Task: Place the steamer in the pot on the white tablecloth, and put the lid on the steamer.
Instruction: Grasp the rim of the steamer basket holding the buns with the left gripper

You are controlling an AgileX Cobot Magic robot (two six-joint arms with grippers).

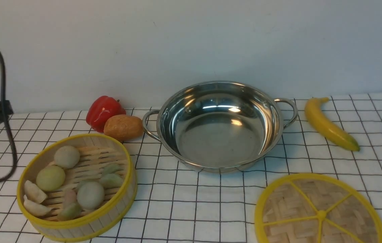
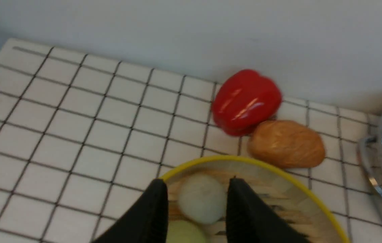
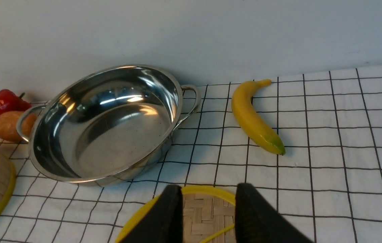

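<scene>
Left gripper [image 2: 197, 190], right gripper [image 3: 209, 194]: parted, empty | Risk: if I tilt the steamer [image 1: 130, 189] while lifting, its buns [image 1: 90, 195] may spill

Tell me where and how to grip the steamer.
Best taken by the wall of the steamer, one finger inside and one outside, coming from above. It sits flat with an open top and a raised rim; its right side, facing the pot, looks the better spot, since the food there leaves some wall bare.
</scene>
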